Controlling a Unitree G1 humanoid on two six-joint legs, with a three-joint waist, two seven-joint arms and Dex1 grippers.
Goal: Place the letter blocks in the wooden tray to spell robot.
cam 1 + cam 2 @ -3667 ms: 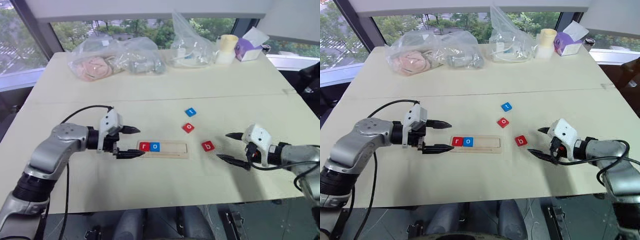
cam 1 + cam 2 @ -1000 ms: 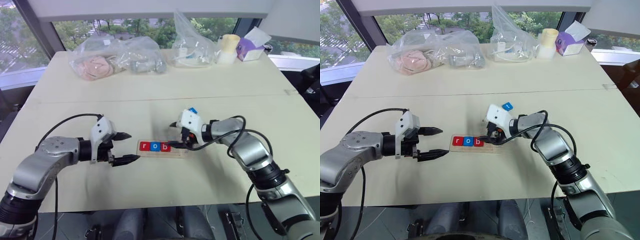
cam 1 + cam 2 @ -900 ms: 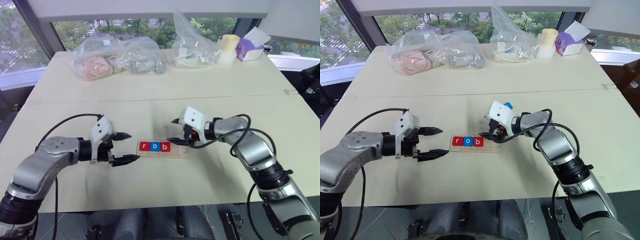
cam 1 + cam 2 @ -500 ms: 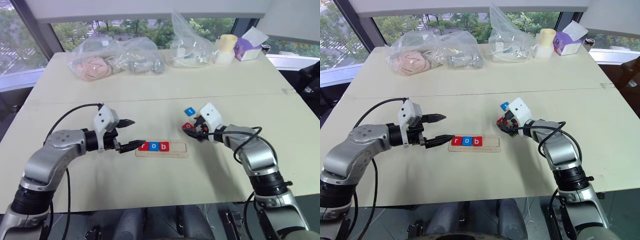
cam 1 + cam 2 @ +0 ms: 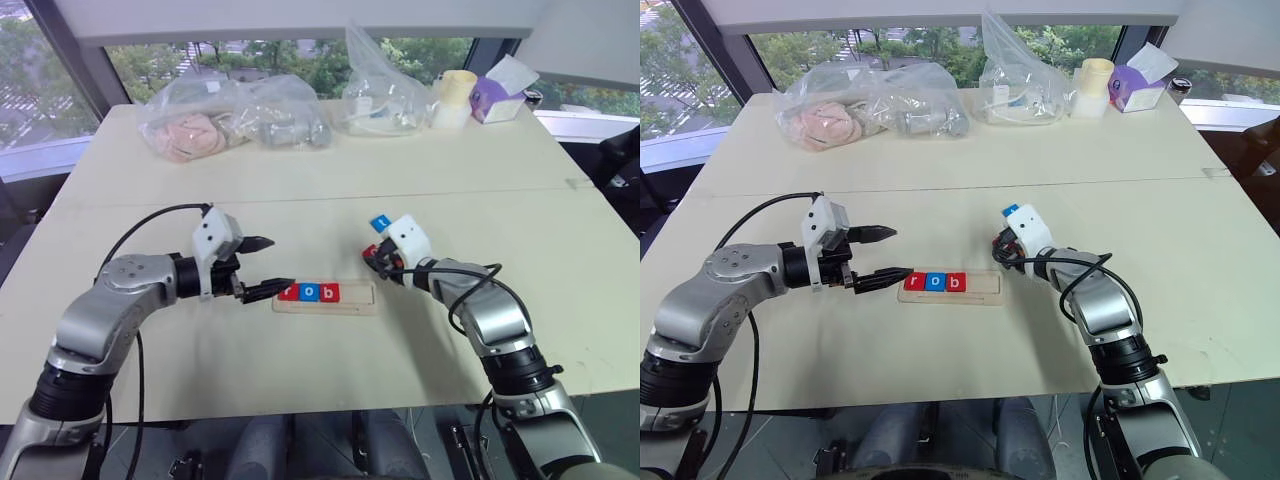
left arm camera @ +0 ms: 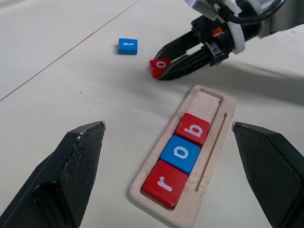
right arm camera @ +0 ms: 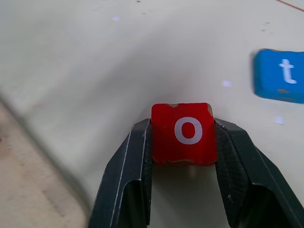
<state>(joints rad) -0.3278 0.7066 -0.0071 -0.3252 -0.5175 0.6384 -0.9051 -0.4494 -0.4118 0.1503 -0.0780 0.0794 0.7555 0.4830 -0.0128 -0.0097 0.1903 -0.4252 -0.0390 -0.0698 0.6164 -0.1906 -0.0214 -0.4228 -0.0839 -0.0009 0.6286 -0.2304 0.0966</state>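
Pale wood marks your wooden tray (image 6: 211, 137), lying flat on the surface (image 5: 300, 350) with three letter blocks seated in its slot: a red r (image 6: 165, 183), a blue o (image 6: 181, 153) and a red b (image 6: 193, 128), the remaining slot bare. Your left hand (image 5: 262, 268) hovers spread at the tray's r end. Just beyond the tray, your right hand (image 7: 183, 156) pinches the red o block (image 7: 184, 132) between its fingers. Farther off lies the blue t block (image 6: 127, 46). Clear bags (image 5: 235, 115) sit along the far edge.

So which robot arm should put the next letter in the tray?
The right one. The right gripper is already shut on the red o block, near the wooden tray's empty end. The left gripper is open and holds nothing.
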